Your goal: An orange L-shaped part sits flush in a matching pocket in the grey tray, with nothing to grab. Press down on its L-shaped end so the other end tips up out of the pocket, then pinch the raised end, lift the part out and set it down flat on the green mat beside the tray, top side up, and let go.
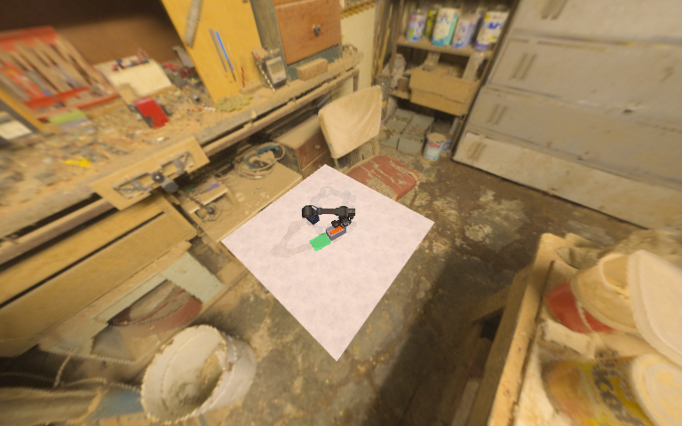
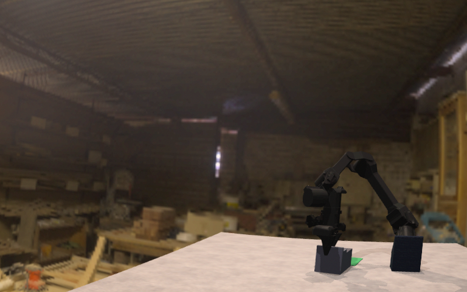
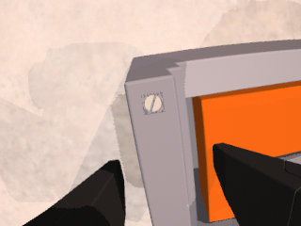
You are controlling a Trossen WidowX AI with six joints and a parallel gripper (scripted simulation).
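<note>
The orange L-shaped part point(image 1: 336, 231) point(image 3: 249, 122) lies in the pocket of the grey tray point(image 2: 330, 264) point(image 3: 157, 137). No raised end shows, though its far end is out of the wrist view. My gripper point(image 2: 329, 250) point(image 3: 167, 162) is partly open and empty, pointing down at one end of the tray. In the wrist view the right finger is over the part's near end and the left finger is outside the tray's end wall. Whether a fingertip touches the part cannot be told. The green mat point(image 1: 320, 241) point(image 2: 356, 261) lies beside the tray with nothing on it.
The tray stands on the pale table top point(image 1: 331, 301) point(image 2: 206, 264), with its walls standing around the pocket. A screw head point(image 3: 152, 103) shows on the tray's end rim. The arm's dark base point(image 2: 406, 253) stands on the table beyond the mat.
</note>
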